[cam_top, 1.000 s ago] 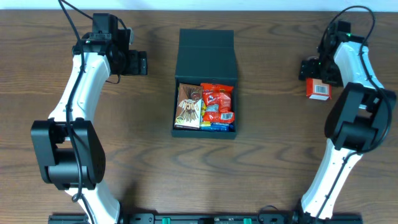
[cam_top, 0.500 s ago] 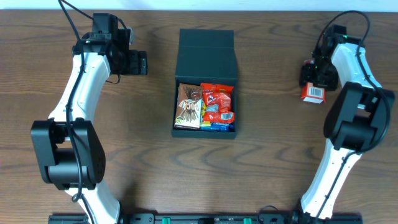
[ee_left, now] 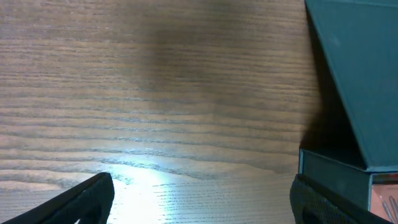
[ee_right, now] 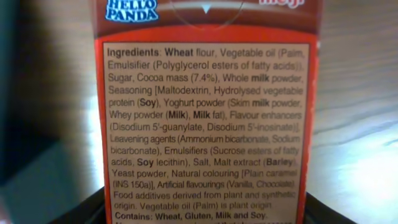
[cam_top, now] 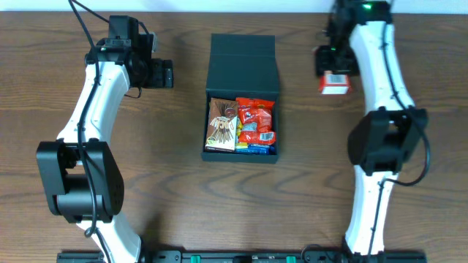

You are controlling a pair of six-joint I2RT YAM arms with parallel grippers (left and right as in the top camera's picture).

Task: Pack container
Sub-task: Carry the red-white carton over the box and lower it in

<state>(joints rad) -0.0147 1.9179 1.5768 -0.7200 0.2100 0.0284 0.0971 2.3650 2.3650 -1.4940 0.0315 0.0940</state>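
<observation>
The black container [cam_top: 243, 69] stands open mid-table, its flap lid folded back; a brown packet [cam_top: 221, 124], a red packet [cam_top: 255, 120] and a blue packet [cam_top: 257, 148] lie inside. The right gripper [cam_top: 334, 75] is shut on a small red Hello Panda carton [cam_top: 335, 84] and holds it right of the lid. The carton's ingredients panel fills the right wrist view [ee_right: 204, 118], between the gripper's [ee_right: 205, 208] dark fingers. The left gripper [cam_top: 167, 74] is open and empty left of the container. The left wrist view shows its fingers [ee_left: 202, 199] spread over bare wood, the container [ee_left: 354, 93] at right.
The wooden table [cam_top: 146, 161] surrounds the container. Both white arms reach in from the front edge, with a black rail [cam_top: 241, 257] along it. Cables trail from both wrists.
The right arm has carried the red carton from the far right leftward and toward the back, nearer the container lid. The left arm has not moved.
</observation>
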